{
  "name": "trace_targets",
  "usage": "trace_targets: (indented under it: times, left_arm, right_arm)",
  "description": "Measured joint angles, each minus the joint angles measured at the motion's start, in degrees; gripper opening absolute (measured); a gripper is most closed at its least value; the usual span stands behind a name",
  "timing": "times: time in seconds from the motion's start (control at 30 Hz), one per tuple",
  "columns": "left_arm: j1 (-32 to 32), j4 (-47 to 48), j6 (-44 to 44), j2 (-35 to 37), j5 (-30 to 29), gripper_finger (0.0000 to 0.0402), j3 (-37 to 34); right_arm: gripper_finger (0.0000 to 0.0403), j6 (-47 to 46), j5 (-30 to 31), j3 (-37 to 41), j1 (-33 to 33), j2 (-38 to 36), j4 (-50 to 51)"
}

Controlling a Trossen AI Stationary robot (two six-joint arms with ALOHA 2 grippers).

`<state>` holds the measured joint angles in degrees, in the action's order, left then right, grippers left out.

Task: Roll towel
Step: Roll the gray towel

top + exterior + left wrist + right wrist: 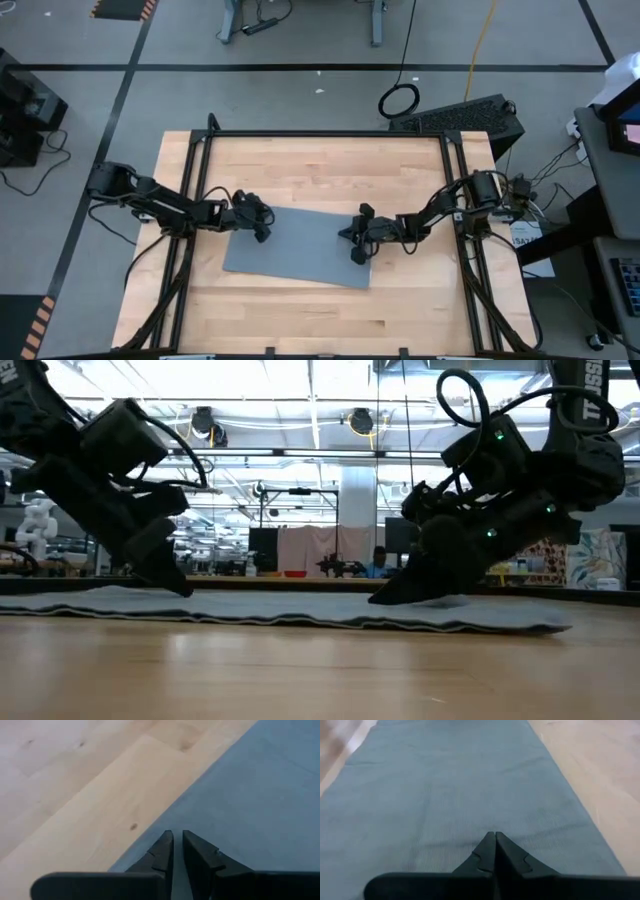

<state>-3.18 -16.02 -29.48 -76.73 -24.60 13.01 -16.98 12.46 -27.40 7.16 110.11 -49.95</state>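
Bright, even overhead light. Ceiling lamps (355,422) glare in the low view, leaving both arms dark silhouettes. Shadows are soft.

A pale wooden table (300,170) carries a grey towel (300,255) lying flat.

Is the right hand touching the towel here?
Touching. In the right wrist view the right hand has its shut fingertips pressed into the towel, with a small crease at the tips; the low view agrees.

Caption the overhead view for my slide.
Both pincers, left and right, at opposite ends of flat grey towel.
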Motion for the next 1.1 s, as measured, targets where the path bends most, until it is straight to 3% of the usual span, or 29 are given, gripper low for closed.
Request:
trace_targets:
  times: [0.27, 0.47, 0.67, 0.83, 1.1]
  left_arm:
    - [-3.74, 2.61, -0.96, 6.90, 4.45, 0.0044, 3.25]
    - [-8.57, 11.58, -13.61, 8.26, 4.34, 0.0044, 3.35]
    - [-9.25, 19.20, -21.11, 4.55, 2.29, 0.0044, 3.53]
    - [-5.84, 16.68, -17.02, 1.40, 0.93, 0.0044, 3.54]
    - [2.33, 2.90, 0.42, -1.84, -0.52, 0.0044, 3.21]
  right_arm:
    - [0.0001, 0.93, -0.46, 0.25, 1.75, -10.15, 3.89]
    - [0.0001, 0.35, 2.39, 0.24, 2.96, -16.18, 16.56]
    - [0.0002, -7.28, 3.28, 0.19, 4.13, -14.80, 26.67]
    - [0.0002, -15.33, 3.97, -0.09, 7.35, -14.51, 31.77]
    - [0.0002, -28.84, 6.05, 0.09, 16.08, -14.68, 31.86]
